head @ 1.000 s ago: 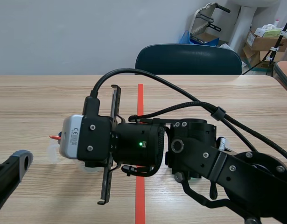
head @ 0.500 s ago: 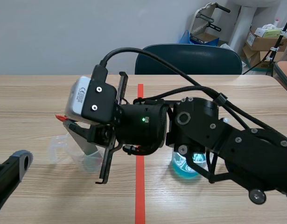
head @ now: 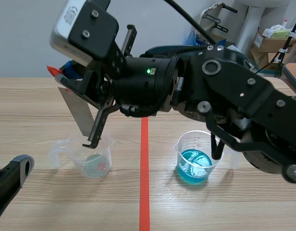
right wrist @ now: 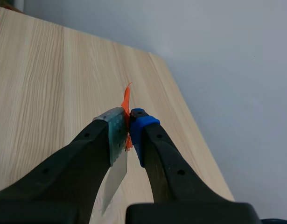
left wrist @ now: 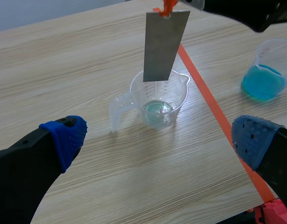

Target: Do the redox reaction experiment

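Right gripper [right wrist: 128, 130] clamps a metal strip [left wrist: 165, 44], by the orange-red tie at its top end, above the clear cup [left wrist: 136, 95]; left gripper [left wrist: 159, 137] stands open.

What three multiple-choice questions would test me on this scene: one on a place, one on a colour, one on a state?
1. Where is the metal strip? A lying flat; B hanging over the nearly empty cup; C on the floor.
2. What colour is the liquid in the fuller cup? A red; B yellow; C blue.
3. How is the left gripper? A open; B shut on a cup; C shut on the strip.
B: the right gripper holds it above that cup. C: the liquid is plainly blue. A: it gapes wide, gripping nothing.
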You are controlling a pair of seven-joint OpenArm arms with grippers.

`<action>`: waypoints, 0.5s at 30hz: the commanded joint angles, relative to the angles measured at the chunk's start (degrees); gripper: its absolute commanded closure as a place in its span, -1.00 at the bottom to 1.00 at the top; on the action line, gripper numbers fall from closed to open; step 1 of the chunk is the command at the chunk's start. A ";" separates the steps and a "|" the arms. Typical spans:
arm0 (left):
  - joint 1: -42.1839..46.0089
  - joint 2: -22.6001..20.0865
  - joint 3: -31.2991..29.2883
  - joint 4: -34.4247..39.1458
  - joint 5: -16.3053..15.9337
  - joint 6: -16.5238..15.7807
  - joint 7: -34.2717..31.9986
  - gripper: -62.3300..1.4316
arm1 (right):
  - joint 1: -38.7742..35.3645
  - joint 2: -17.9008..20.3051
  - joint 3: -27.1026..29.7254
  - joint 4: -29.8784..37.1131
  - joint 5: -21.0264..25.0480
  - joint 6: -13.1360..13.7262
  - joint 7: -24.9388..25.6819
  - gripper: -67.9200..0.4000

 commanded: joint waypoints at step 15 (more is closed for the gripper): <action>-0.17 0.44 0.26 0.97 -0.17 -0.09 -0.92 -1.00 | 6.62 -0.13 1.88 11.34 17.20 0.24 -22.03 0.96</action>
